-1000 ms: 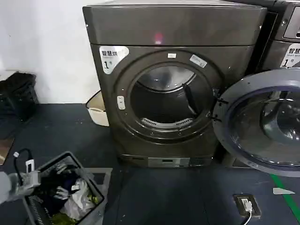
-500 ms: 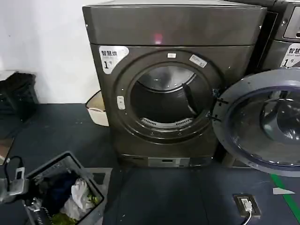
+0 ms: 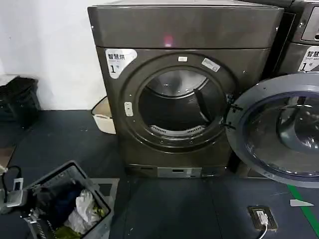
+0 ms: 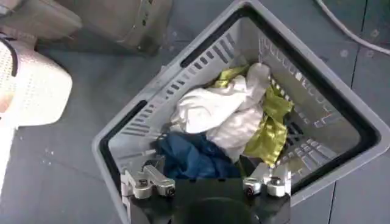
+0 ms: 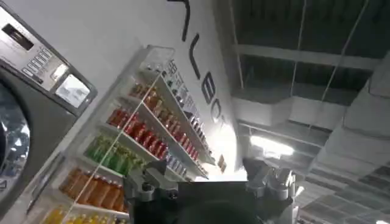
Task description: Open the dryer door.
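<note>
while the dryer door (image 3: 279, 130) hangs swung wide to the right of the dryer (image 3: 182, 89), baring the drum, i see my left gripper (image 4: 207, 184) spread wide, empty, above the laundry basket (image 4: 152, 109). my right gripper (image 5: 210, 182) points at the ceiling, fingers parted.

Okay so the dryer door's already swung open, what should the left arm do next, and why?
Probably lower the left gripper, open, into the laundry basket onto the white cloth. The dryer door stands wide open on the dryer, the drum looks empty, and that gripper hovers right over the clothes.
</note>
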Robot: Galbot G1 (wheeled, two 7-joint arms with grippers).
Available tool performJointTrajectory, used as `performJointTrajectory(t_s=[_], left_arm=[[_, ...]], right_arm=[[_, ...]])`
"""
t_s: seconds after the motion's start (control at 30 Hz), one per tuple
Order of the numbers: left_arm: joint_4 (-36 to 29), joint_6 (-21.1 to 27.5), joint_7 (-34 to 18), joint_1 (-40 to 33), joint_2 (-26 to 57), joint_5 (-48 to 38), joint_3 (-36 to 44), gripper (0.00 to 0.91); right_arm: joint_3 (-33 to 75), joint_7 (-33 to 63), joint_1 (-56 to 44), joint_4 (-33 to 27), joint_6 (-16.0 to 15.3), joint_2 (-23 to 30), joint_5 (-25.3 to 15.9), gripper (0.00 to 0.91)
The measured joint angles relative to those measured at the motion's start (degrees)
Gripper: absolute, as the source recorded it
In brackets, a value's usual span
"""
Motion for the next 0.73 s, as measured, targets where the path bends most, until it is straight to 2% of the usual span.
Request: performJointTrajectory(t_s=[0.73], left_arm=[[-0.6,-1.9,3.1,-1.3,2.5,1.4,-0.3,0.907]], right_arm=[[0.8,-0.7,-0.4,-0.1,0.7,1.2,-1.3,0.907]])
